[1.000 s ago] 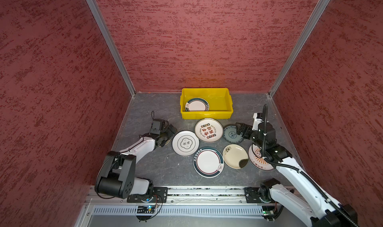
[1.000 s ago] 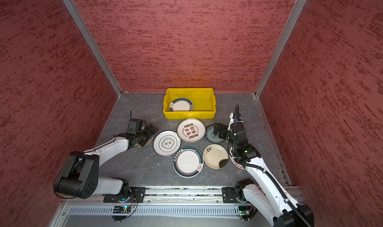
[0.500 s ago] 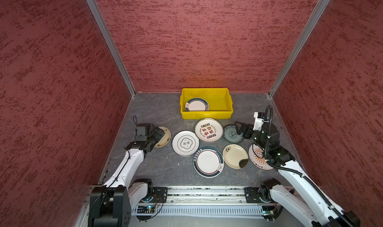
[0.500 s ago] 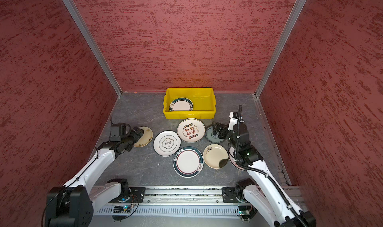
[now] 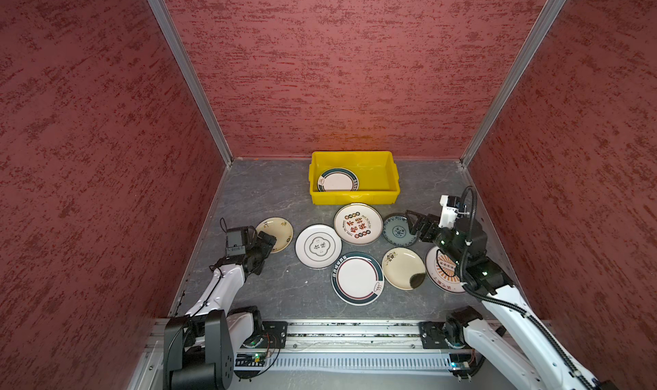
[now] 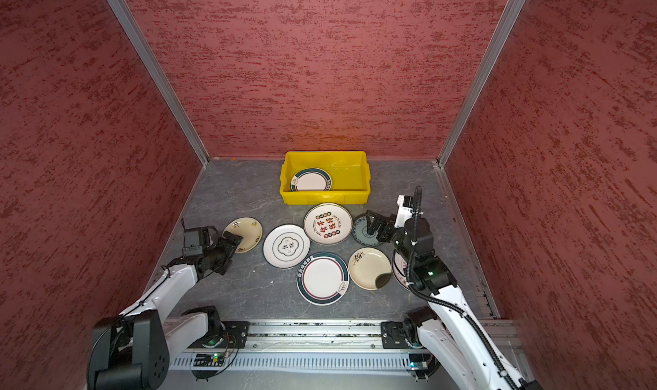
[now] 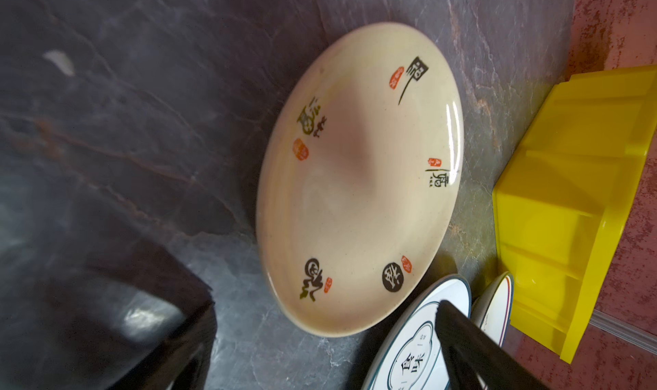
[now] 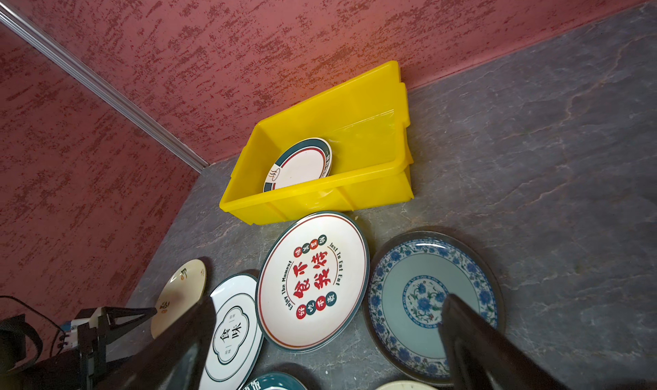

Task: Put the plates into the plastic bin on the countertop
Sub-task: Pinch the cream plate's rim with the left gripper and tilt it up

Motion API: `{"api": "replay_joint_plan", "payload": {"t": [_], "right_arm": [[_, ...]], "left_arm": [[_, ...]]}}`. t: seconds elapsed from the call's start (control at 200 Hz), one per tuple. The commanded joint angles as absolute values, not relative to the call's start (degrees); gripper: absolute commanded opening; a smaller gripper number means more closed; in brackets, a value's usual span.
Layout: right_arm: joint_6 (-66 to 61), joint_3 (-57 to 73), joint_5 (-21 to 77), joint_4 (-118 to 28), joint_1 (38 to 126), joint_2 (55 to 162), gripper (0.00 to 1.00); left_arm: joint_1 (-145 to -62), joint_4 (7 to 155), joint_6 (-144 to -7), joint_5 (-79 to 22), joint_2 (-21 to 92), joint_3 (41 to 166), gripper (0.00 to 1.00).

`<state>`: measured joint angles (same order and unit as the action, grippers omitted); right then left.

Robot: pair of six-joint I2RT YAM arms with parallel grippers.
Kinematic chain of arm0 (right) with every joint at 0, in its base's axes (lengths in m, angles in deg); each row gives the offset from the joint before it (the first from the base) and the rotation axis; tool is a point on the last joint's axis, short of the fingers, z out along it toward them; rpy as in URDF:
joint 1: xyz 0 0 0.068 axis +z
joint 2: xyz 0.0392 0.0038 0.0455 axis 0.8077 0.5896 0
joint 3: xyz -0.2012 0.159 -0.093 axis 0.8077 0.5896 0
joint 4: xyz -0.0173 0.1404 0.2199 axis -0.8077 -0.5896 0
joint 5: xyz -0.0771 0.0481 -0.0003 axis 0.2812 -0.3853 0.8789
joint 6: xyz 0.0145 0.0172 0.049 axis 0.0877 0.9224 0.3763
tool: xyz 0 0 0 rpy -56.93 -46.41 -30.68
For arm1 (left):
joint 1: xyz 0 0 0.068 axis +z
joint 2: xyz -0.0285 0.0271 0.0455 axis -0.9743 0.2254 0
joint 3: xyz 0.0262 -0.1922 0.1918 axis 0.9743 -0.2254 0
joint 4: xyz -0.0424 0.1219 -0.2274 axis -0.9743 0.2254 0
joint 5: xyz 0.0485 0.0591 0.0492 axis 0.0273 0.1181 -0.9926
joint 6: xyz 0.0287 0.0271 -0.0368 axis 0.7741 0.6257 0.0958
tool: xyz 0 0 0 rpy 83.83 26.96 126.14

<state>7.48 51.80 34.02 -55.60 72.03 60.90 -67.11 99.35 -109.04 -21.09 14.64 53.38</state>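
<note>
Beside the cream plate (image 5: 281,230), I find left end effector (image 5: 269,241) wide; right end effector (image 5: 414,224) wide at blue-patterned plate (image 5: 394,230).

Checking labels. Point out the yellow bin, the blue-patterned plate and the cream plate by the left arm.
yellow bin (image 5: 353,197), in a top view, front wall.
blue-patterned plate (image 8: 401,299), right wrist view, grey-blue well.
cream plate (image 7: 355,199), left wrist view, middle of its well.

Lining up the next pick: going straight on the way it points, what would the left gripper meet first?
Probably the near rim of the cream plate, just ahead of the left gripper with open fingers; depth is unclear.
</note>
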Motion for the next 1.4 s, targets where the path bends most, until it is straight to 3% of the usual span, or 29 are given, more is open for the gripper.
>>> {"api": "replay_joint_plan", "payload": {"t": [0.0,0.225,0.411,0.762,1.017,1.142,1.293,1.398], "right_arm": [[7.37,52.51,35.28,-56.64,71.98,59.58,0.99],[7.99,52.74,36.60,-57.27,72.02,59.04,0.99],[8.20,52.93,37.27,-57.11,72.02,58.79,0.99],[8.43,53.11,37.63,-57.50,71.96,58.59,0.99],[9.03,53.24,37.57,-57.83,71.98,58.69,0.99],[9.56,53.33,37.39,-58.19,71.98,58.51,0.99],[10.58,53.35,37.10,-58.49,72.04,58.25,0.99],[11.31,53.32,36.48,-58.81,71.98,57.94,0.99]], "left_arm": [[-66.35,94.56,-109.26,-19.76,15.42,52.58,0.87],[-65.60,93.47,-109.08,-21.87,16.70,51.79,0.78],[-65.18,90.27,-108.72,-20.52,20.53,51.61,0.59],[-64.48,84.57,-108.23,-19.20,27.64,50.78,0.50],[-64.32,81.62,-107.93,-17.88,31.82,51.03,0.34],[-64.23,81.21,-107.74,-17.62,32.73,51.56,0.32],[-64.23,81.28,-107.22,-17.21,33.67,52.36,0.21],[-64.14,80.94,-107.30,-16.69,34.17,52.57,0.05]]}}
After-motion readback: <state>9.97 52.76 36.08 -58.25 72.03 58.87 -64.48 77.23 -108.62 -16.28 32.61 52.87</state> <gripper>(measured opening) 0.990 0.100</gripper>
